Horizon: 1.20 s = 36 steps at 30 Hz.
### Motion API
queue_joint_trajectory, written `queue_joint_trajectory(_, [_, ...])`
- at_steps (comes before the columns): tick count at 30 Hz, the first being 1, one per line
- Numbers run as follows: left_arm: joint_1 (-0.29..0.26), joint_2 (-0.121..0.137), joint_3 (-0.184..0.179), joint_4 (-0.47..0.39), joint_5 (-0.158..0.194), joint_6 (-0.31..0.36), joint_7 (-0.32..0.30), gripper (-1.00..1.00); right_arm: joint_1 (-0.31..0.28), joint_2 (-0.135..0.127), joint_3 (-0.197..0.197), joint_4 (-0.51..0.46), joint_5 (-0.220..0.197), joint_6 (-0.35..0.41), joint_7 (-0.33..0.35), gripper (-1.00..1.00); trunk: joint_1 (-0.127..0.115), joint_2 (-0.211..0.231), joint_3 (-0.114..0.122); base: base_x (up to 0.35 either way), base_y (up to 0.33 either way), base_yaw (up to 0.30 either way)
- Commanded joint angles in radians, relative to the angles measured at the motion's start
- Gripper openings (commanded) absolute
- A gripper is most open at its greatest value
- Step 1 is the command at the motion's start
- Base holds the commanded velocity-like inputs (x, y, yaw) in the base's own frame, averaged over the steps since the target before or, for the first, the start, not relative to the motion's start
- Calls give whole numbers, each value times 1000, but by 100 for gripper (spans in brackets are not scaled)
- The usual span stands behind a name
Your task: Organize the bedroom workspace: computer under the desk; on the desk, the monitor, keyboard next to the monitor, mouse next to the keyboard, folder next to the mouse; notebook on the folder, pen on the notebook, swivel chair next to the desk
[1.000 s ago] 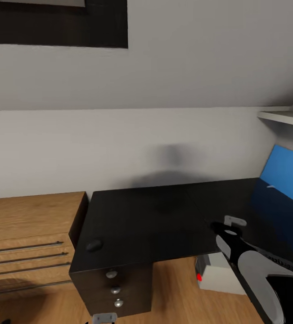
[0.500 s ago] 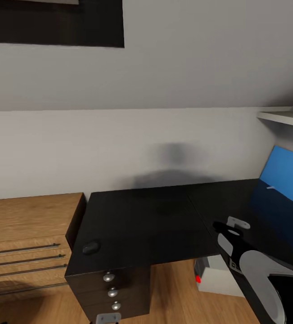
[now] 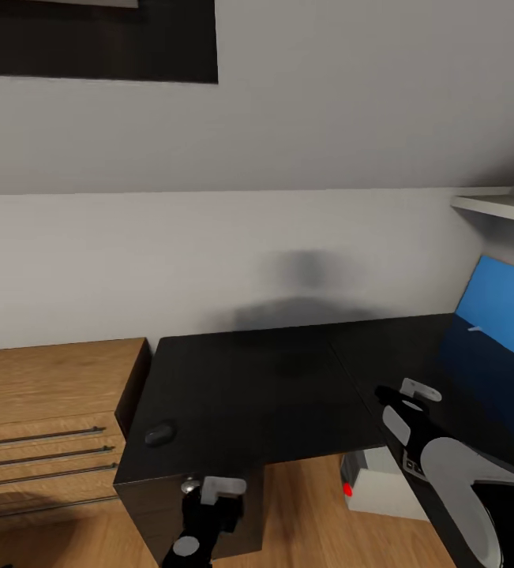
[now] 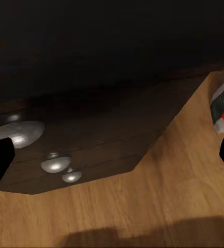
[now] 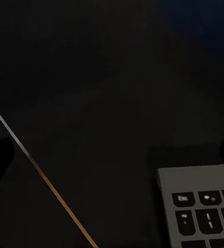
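- Lying flat on the black bench [image 3: 264, 386], the keyboard [image 5: 202, 212] shows one grey corner in the right wrist view, its long axis not readable.
- The computer [image 3: 383, 481] stands on the wooden floor under the bench, red dot facing the drawers [image 3: 162, 505].
- A small dark mouse [image 3: 159, 433] rests near the bench's front left corner.
- The left pincer [image 3: 223, 489] hangs before the drawer knobs [image 4: 21, 133], spread wide, holding nothing.
- The right pincer [image 3: 410, 394] hovers over the bench, also spread wide and empty.
- A wooden chest [image 3: 43, 410] stands just beside the bench; a blue panel [image 3: 501, 308] leans at the far right.
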<state>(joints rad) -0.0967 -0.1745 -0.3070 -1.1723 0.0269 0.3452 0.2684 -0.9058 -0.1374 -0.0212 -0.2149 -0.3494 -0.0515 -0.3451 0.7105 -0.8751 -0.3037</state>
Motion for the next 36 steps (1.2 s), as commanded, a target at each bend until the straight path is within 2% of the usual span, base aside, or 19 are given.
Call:
queue_joint_trajectory(1, [2,0,-16,-57,20,34,6,100,-1,0,-2,1,-6,-5,0,100,0,-1,-1,0,0,0])
queue_joint_trajectory(5, [5,0,-69,-177,73,68,5,100,-1,0,-2,0,-7,-5,0,100,0,-1,-1,0,0,0])
queue_joint_trajectory(6, [5,0,-105,-266,107,80,5,100,-1,-1,-3,1,-7,-5,0,100,0,-1,-1,0,0,0])
queue_joint_trajectory(9, [5,0,-130,-346,122,92,6,100,-1,0,-3,1,-7,-6,-3,100,0,-1,-1,0,0,0])
queue_joint_trajectory(12, [6,0,-144,-389,128,100,8,100,-1,0,-3,0,-7,-6,-12,100,0,-1,-1,0,0,0])
queue_joint_trajectory(13, [5,0,-164,-439,133,102,16,100,-1,1,-1,0,-7,-8,-36,100,0,-1,-1,0,0,0])
queue_joint_trajectory(23, [6,5,-145,-411,130,103,13,100,-1,1,1,1,-5,-12,-41,100,0,-1,-1,74,0,-18])
queue_joint_trajectory(29, [6,17,-148,-405,130,104,13,100,-1,1,1,2,-5,-11,-40,100,0,-1,0,287,0,-198])
queue_joint_trajectory(36, [6,18,-147,-405,130,104,14,100,-1,0,1,3,-5,-12,-39,100,0,-1,2,199,0,-237])
